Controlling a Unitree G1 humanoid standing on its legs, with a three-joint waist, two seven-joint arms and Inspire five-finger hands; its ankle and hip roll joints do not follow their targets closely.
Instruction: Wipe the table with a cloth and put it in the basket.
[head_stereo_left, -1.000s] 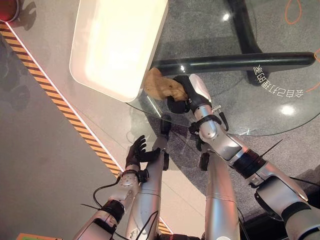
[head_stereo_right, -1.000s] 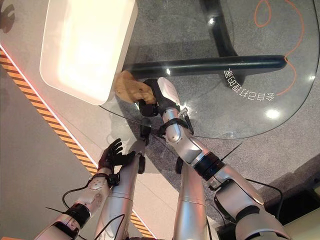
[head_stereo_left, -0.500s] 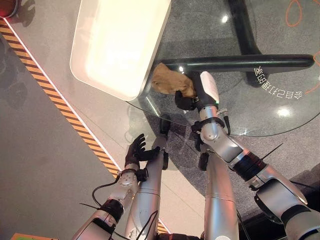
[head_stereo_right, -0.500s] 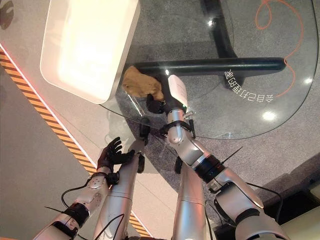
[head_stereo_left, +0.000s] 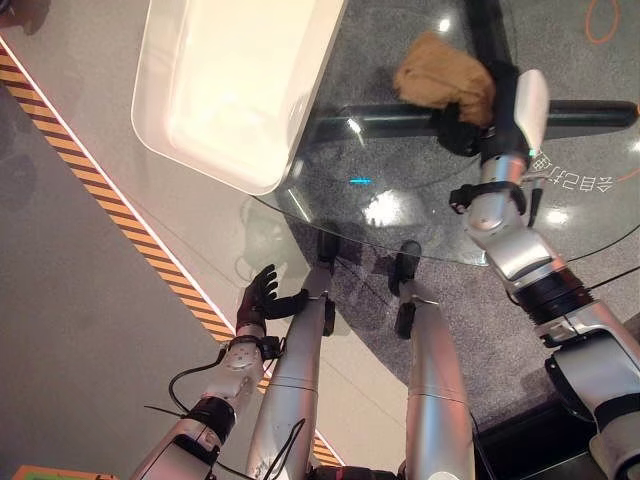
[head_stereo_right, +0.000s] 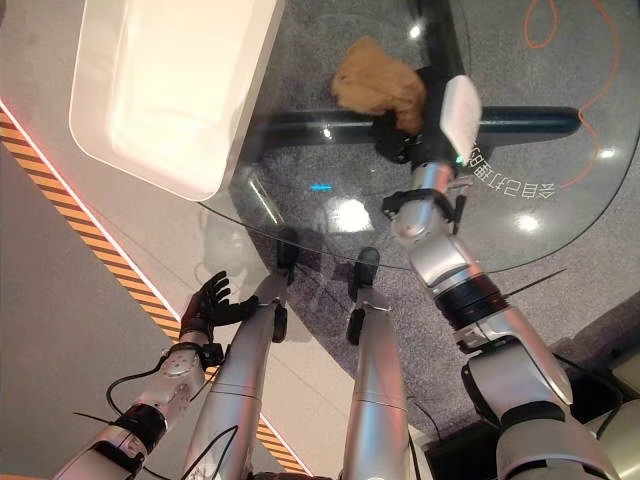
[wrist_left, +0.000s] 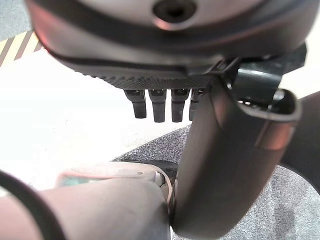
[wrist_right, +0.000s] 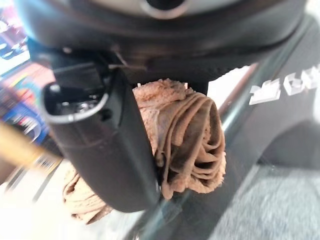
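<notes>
The right hand (head_stereo_left: 470, 125) is curled round a crumpled tan terry cloth (head_stereo_left: 442, 72) on the round clear glass table (head_stereo_left: 400, 215). Both have slid away from the white rounded plastic basket (head_stereo_left: 235, 80). The left hand (head_stereo_left: 258, 298) hangs low with relaxed fingers.

Silver-grey, black-banded tubular arms (head_stereo_left: 515, 255) are ending in dark fingered hands, the left hand (head_stereo_left: 262, 297) showing at seven o'clock, the right hand (head_stereo_left: 465, 125) at one o'clock wearing a white oblong cover on its back.

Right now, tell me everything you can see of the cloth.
The cloth is light brown and soft, like terry, bunched into thick folds. It lies on the glass table, far from the white basket and not touching it. The right hand is closed on it, thumb across the folds.
</notes>
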